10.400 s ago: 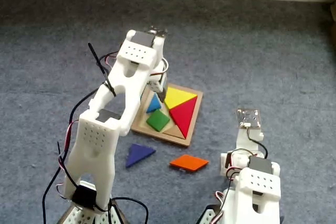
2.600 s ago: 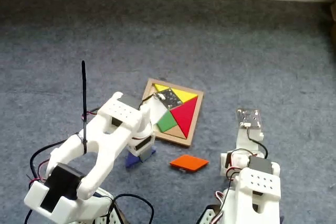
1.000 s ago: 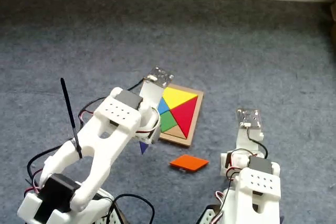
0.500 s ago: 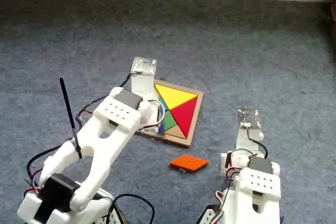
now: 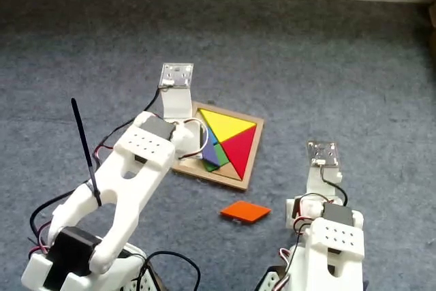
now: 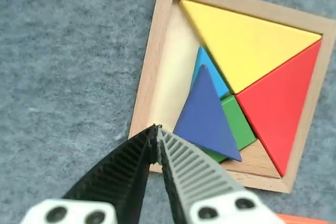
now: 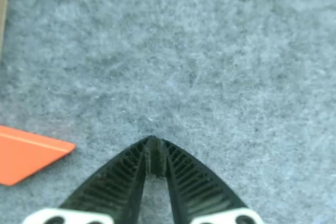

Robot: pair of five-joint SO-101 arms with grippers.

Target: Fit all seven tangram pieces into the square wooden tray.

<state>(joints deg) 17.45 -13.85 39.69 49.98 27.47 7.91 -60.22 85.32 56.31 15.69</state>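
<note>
The square wooden tray (image 5: 253, 155) (image 6: 152, 61) lies mid-carpet. It holds a yellow triangle (image 6: 247, 45), a red triangle (image 6: 278, 108), a light blue triangle (image 6: 210, 72) and a green square (image 6: 239, 127). A dark blue triangle (image 6: 205, 114) (image 5: 210, 157) lies on top of the green and light blue pieces, not flat in a slot. My left gripper (image 6: 156, 129) is shut over the tray's near rim, just beside that triangle's corner. An orange parallelogram (image 5: 245, 211) (image 7: 26, 153) rests on the carpet. My right gripper (image 7: 152, 148) is shut above bare carpet beside it.
Grey carpet surrounds the tray. The left arm (image 5: 129, 175) covers the tray's left side in the high view. The right arm (image 5: 327, 230) stands at the front right. A pale wall edge runs along the far side.
The left arm carried the dark blue triangle from the carpet over the tray; it now lies in the tray. The right arm and orange piece have not moved.
</note>
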